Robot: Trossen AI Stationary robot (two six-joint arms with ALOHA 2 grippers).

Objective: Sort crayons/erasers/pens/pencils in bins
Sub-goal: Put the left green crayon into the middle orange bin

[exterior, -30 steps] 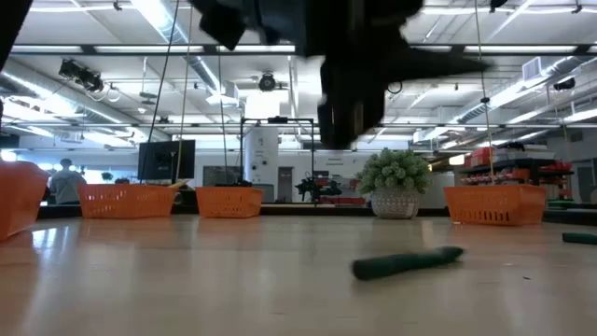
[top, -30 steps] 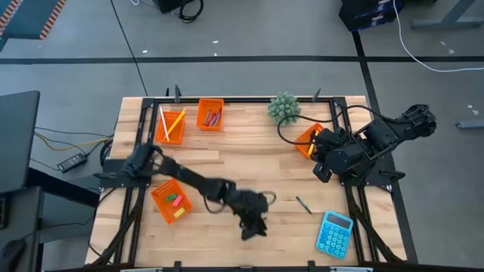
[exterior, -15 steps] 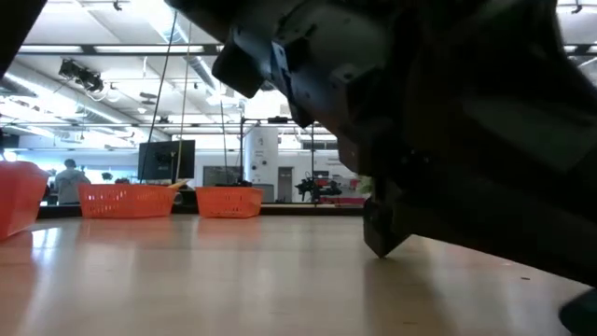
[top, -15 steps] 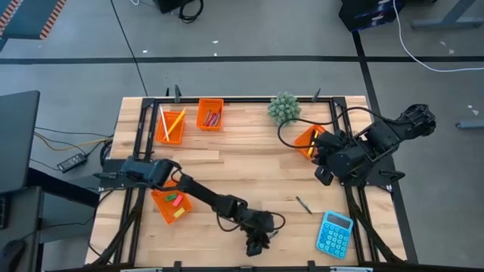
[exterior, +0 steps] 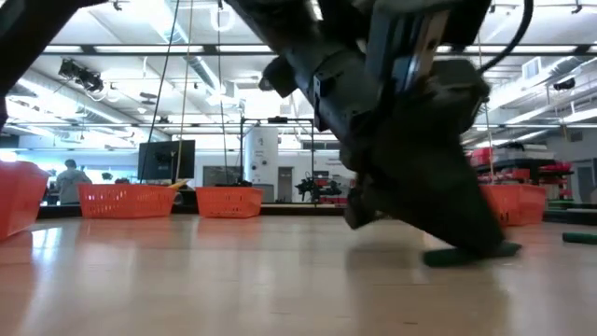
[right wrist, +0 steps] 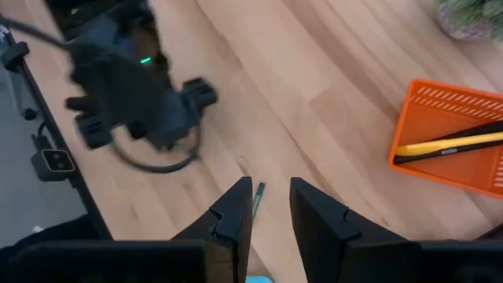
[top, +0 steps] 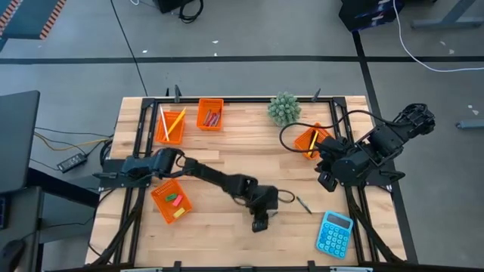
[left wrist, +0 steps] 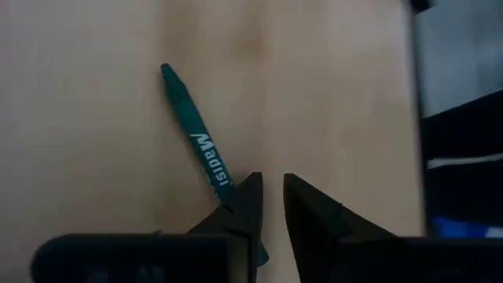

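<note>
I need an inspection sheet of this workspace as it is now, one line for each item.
Surface: wooden table, no spills seen.
Job's things: four orange bins; green crayon loose by the left gripper; dark stick loose nearer the right arm.
Clutter: calculator, potted plant.
Grippers: left gripper low at the crayon, narrowly open; right gripper open, empty, above the table.
Cables: black loop at the left wrist; cords on the floor.
Surroundings: a person far behind.

Both arms [top: 204,175] are matte black, jointed, trailing looped black cables, with tapered dark jaws.
</note>
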